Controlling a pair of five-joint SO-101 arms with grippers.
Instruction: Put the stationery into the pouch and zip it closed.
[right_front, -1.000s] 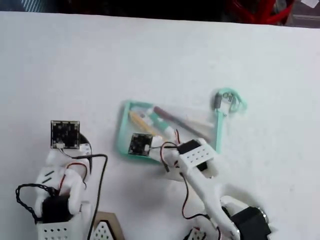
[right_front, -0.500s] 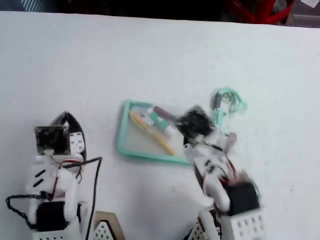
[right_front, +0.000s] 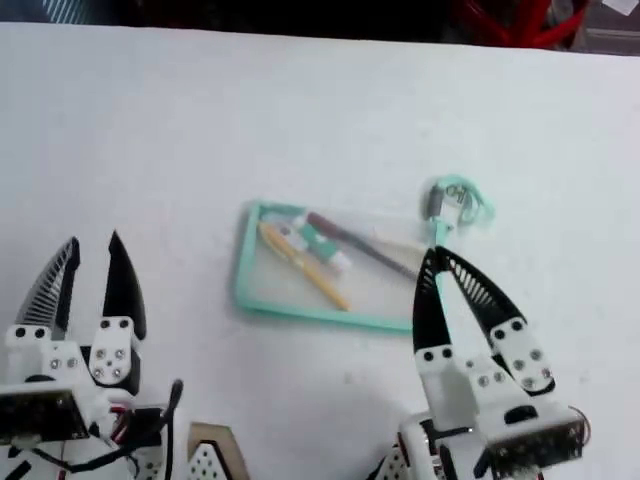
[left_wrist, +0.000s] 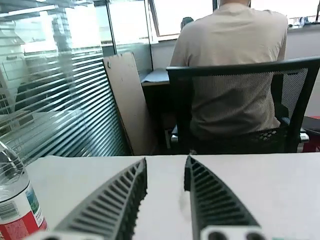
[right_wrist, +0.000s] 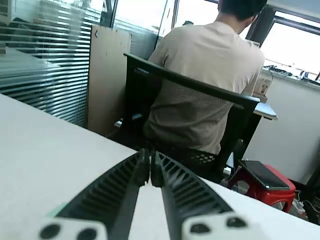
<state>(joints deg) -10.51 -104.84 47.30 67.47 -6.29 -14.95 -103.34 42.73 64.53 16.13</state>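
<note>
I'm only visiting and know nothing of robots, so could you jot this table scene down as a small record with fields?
Table: white
Pouch: clear, teal-edged, flat mid-table
Stationery: yellow pen and dark pen, inside the pouch
Zip pull: at the pouch's far right corner; closed or not, cannot tell
Left claw: open, empty, apart from the pouch
Right claw: shut, empty, tip over the pouch's right edge

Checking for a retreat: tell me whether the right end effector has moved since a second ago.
Yes. The right end effector has swung from the near-left part of the clear, teal-edged pouch to its right end, pulling back.
</note>
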